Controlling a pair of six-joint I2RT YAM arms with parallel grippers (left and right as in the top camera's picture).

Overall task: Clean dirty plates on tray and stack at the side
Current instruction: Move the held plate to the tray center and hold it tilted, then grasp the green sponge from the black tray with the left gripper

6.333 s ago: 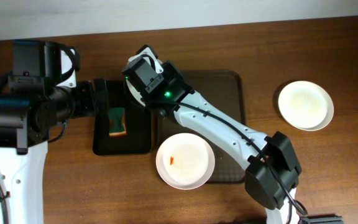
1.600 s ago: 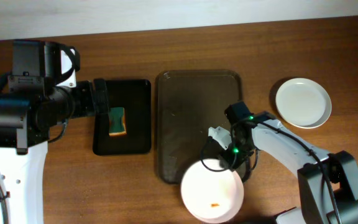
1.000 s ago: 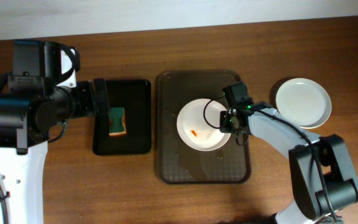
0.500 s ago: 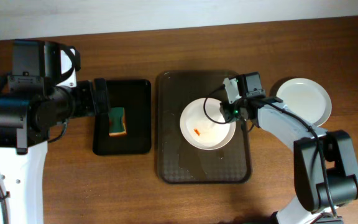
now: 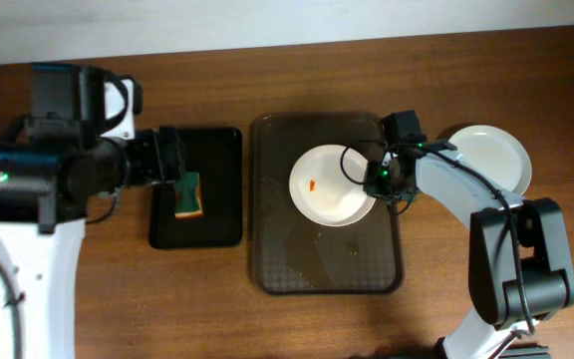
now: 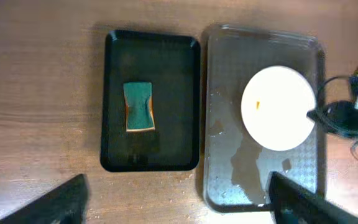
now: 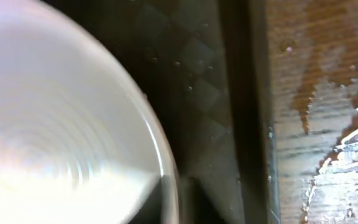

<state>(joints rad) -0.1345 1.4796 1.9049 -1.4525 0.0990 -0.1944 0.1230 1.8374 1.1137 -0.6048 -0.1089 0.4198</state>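
Smeared plate [image 5: 327, 189] lies on tray [image 5: 307, 264], right gripper [image 5: 375, 180] at its 3 o'clock rim, grip unclear; sponge [image 5: 188, 194] 9 o'clock; left gripper [image 6: 178, 180] spread.

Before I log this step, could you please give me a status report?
Left end effector open above sponge. Right end effector at smeared plate's rim, grip unclear. Smeared plate on tray, unwiped. Second plate lies partly under right arm.
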